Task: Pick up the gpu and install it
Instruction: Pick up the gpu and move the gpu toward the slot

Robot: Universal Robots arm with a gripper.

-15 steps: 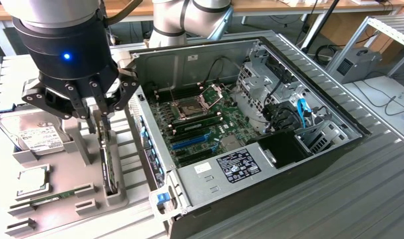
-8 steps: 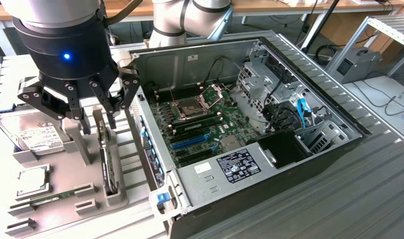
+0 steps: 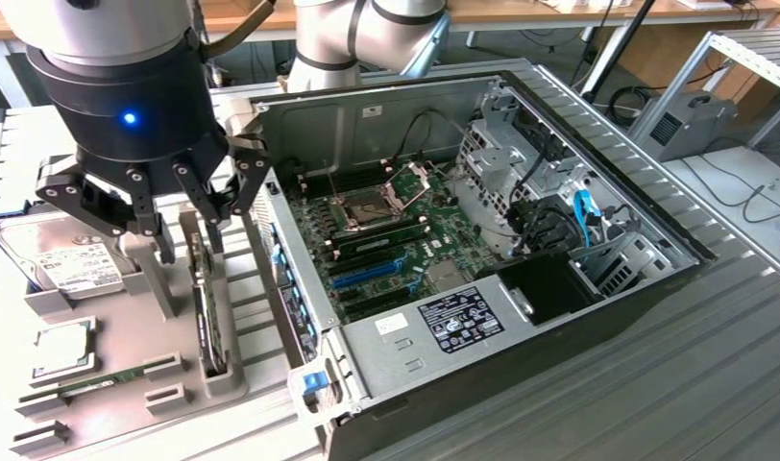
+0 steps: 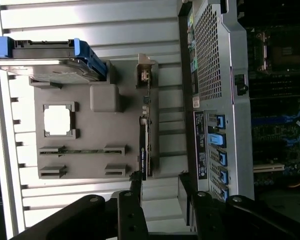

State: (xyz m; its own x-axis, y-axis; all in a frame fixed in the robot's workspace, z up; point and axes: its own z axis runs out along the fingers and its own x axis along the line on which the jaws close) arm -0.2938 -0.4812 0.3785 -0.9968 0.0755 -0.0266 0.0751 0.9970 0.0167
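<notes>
The gpu (image 3: 208, 312) stands on its long edge in a slot of the grey parts holder (image 3: 224, 379), beside the open computer case (image 3: 596, 288). From the wrist view it shows edge-on as a thin dark card (image 4: 144, 145). My gripper (image 3: 191, 230) hangs just above the card's far end, open and holding nothing. Its dark fingers (image 4: 132, 200) stand on either side of the card's line without touching it. The motherboard (image 3: 390, 226), with blue expansion slots (image 3: 364, 274), lies bare inside the case.
On the holder lie a silver hard drive (image 3: 70, 264) in a blue bracket (image 4: 87, 52), a processor chip (image 3: 63, 351) and a narrow memory stick (image 3: 95, 384). The case wall (image 4: 215, 75) rises close beside the card. Cables and a drive cage (image 3: 544, 182) crowd the case's far side.
</notes>
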